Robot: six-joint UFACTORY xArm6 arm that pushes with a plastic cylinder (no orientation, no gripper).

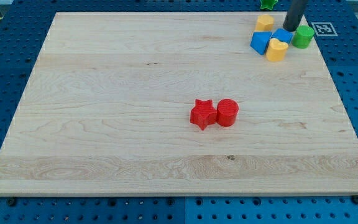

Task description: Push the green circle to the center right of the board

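The green circle (302, 37) sits near the board's top right corner, close to the right edge. My dark rod comes down from the view's top, and my tip (290, 28) ends just left of the green circle, touching or almost touching it. The tip also stands just behind a blue block (283, 35).
A cluster lies left of the tip: a yellow block (265, 23), a blue block (261, 43) and a yellow heart (276, 50). A green block (268, 4) sits at the top edge. A red star (202, 114) and a red cylinder (227, 112) sit mid-board. A marker tag (321, 28) lies off the board's right.
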